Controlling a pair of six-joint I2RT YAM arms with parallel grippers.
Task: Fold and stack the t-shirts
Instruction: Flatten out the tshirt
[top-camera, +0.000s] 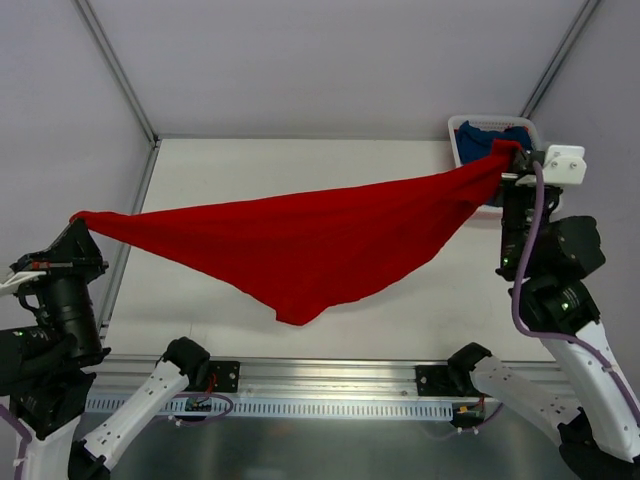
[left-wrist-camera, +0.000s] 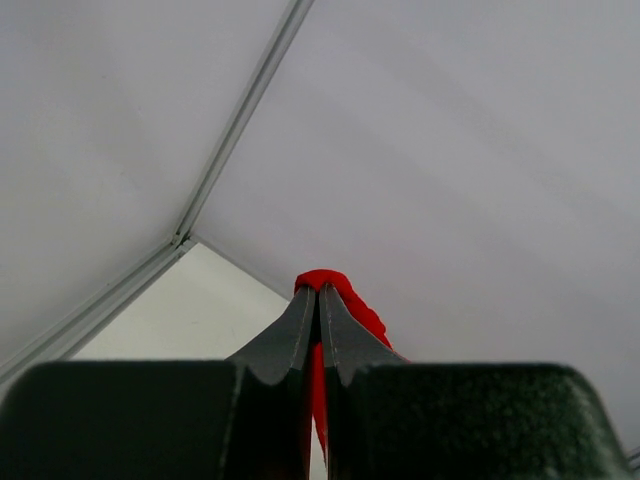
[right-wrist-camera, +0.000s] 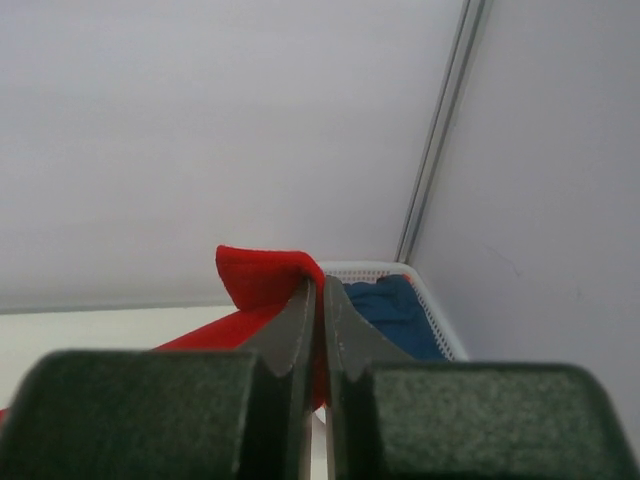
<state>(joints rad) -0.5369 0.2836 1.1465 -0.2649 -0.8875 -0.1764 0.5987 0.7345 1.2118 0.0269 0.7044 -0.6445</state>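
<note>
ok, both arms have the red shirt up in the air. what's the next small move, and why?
Probably lower both arms together, cloth taut, to lay the red t-shirt flat on the table. The left gripper and right gripper each pinch one end, and the shirt hangs between them as a sagging triangle. It likely can't be folded until it is spread out.

The red shirt (top-camera: 300, 245) hangs stretched across the table (top-camera: 250, 170), from the left gripper (top-camera: 80, 218) at the left edge to the right gripper (top-camera: 508, 150) near the far right corner. It bars the middle, and its lowest point sags toward the near edge. Behind it the far strip of table lies open. The basket (top-camera: 468, 128), with the blue shirt (top-camera: 492, 135) inside, fills the far right corner. Walls close off both sides and the back.
</note>
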